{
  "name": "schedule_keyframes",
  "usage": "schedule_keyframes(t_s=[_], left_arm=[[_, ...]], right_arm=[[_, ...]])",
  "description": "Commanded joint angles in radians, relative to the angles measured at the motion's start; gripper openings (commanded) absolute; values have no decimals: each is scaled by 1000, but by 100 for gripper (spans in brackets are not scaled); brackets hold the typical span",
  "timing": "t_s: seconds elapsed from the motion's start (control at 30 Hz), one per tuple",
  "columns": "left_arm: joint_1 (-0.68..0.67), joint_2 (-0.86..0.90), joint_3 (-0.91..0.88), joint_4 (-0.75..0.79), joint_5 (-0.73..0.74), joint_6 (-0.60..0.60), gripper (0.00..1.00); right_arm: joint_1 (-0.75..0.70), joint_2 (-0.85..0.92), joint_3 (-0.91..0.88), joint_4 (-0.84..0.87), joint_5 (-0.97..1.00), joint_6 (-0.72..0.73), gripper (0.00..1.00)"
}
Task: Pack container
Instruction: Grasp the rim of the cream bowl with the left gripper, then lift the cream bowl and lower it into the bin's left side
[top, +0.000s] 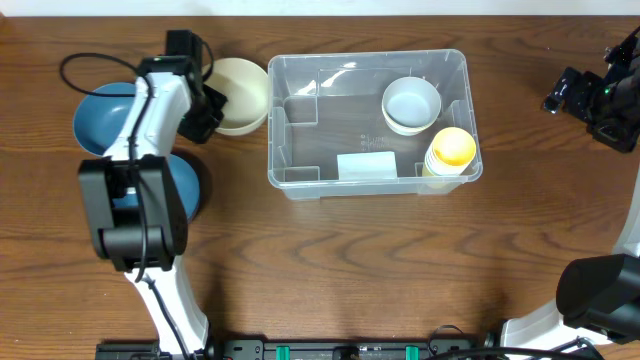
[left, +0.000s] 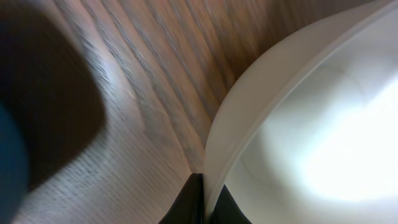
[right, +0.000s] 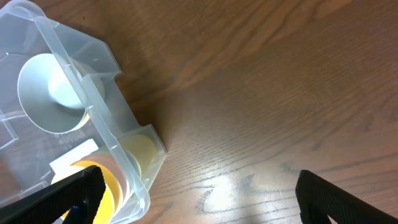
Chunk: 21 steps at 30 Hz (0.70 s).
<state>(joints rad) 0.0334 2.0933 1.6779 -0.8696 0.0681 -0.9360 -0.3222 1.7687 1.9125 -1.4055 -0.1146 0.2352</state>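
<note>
Container (top: 325, 125) holds white bowl (top: 411, 103), yellow cups (top: 452, 148).

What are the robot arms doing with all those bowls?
They are packing dishes into the clear bin. The left pincer is pinched shut on the rim of a cream bowl, just left of the bin. The right pincer is wide open and empty, off to the bin's right. Inside the bin are a white bowl and a yellow cup. Blue bowls sit at the far left, outside the bin.
</note>
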Motion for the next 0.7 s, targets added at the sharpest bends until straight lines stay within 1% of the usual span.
schedule_keyframes(t_s=[0.0, 0.17, 0.3, 0.5, 0.67], left_arm=[[52, -98, 26, 4, -9, 19, 6], [104, -184, 26, 3, -8, 24, 6], [102, -259, 26, 4, 5, 70, 6], [44, -368, 26, 5, 53, 197, 6], [-63, -438, 26, 3, 64, 361, 6]], right_arm=[[2, 3, 17, -1, 6, 3, 99], [2, 3, 17, -1, 6, 3, 99], [2, 3, 17, -1, 6, 3, 99], [2, 3, 17, -1, 6, 3, 99], [2, 3, 17, -1, 6, 3, 99]])
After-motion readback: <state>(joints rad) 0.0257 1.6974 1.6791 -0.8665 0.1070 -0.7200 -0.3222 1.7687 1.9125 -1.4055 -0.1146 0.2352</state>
